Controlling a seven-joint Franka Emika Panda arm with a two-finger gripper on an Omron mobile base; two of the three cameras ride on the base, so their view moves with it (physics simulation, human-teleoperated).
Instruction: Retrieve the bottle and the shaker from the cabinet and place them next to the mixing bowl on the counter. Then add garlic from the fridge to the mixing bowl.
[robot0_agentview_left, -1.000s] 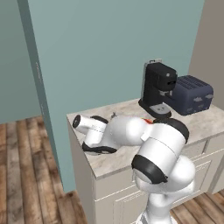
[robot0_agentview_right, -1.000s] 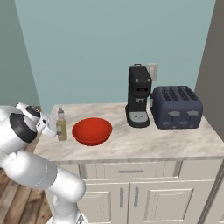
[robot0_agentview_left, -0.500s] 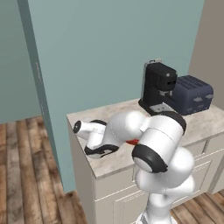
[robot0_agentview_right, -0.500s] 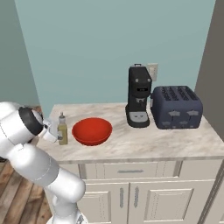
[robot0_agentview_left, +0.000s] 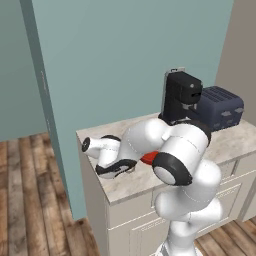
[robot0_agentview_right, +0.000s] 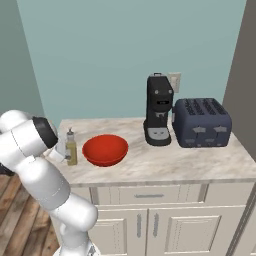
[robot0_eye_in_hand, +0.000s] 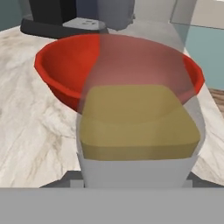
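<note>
Bottle (robot0_eye_in_hand: 138, 127) between the fingers, beside red bowl (robot0_eye_in_hand: 65, 65)

1. The beige marbled stone counter (robot0_agentview_right: 165, 165) runs over cream panelled drawers and doors.
2. On it: a small bottle of yellowish-olive liquid (robot0_agentview_right: 71, 150), just beside a shallow bright red bowl (robot0_agentview_right: 105, 149).
3. Further right (against the wall) stand a black coffee machine (robot0_agentview_right: 158, 110) and a dark blue toaster (robot0_agentview_right: 201, 122).

Black coffee machine (robot0_agentview_right: 158, 111) beside toaster (robot0_agentview_right: 201, 122)

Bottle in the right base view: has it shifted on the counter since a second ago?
No. The bottle stands upright just left of the red mixing bowl, the same narrow gap between them as before. It rests on the counter near its left end.
</note>
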